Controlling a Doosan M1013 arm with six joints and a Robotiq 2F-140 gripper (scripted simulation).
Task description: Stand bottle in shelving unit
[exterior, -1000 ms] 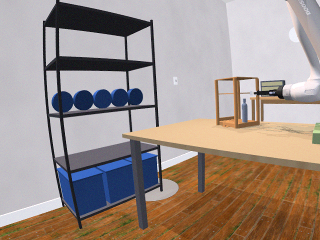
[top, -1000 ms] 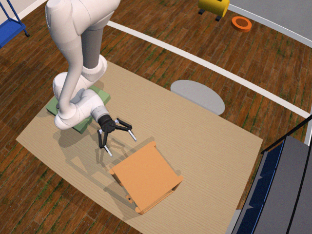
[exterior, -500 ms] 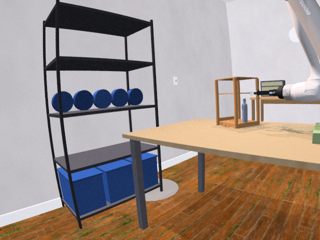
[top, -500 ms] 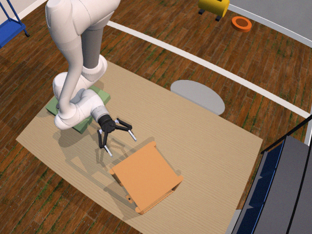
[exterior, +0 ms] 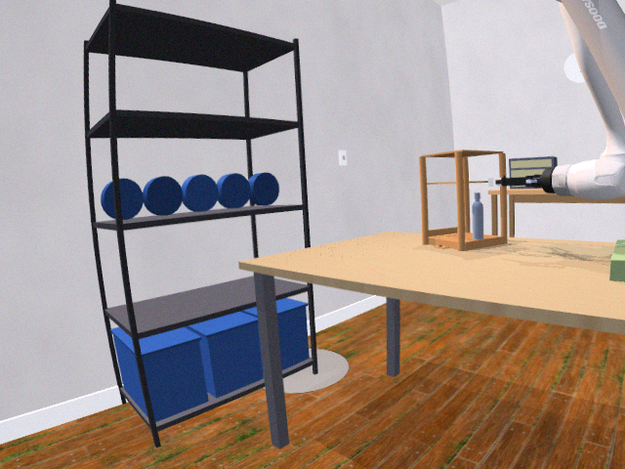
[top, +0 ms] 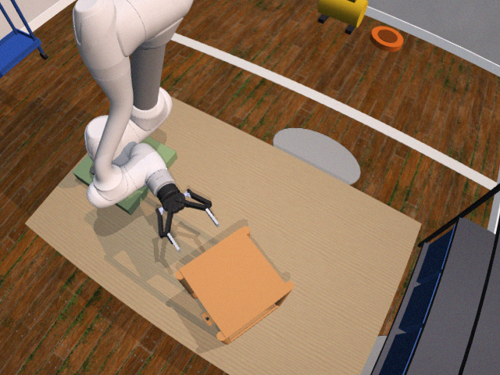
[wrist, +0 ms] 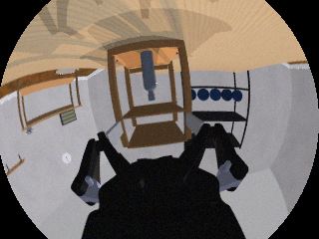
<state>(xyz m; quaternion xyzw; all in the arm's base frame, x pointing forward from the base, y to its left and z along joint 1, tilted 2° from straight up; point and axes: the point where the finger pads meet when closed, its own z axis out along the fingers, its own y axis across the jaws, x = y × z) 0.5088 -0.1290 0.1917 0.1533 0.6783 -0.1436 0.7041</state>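
Note:
The blue-grey bottle [exterior: 478,216] [wrist: 148,75] stands cap up in the lower compartment of the wooden shelving unit [top: 233,282] [exterior: 460,196] [wrist: 146,46], near the front edge on the robot's side. In the top view the top shelf hides it. My gripper [top: 196,234] [exterior: 490,180] [wrist: 154,122] is open and empty. It points level at the unit's front, a short way off, at about the height of the middle shelf. It touches neither the bottle nor the unit.
The unit stands on the wooden table [top: 323,226] [exterior: 403,262]. The arm's green base block [top: 167,155] [exterior: 618,260] lies behind the gripper. A tall black rack [exterior: 191,126] with blue bins stands off the table, and a small side table [exterior: 555,193] stands beyond it.

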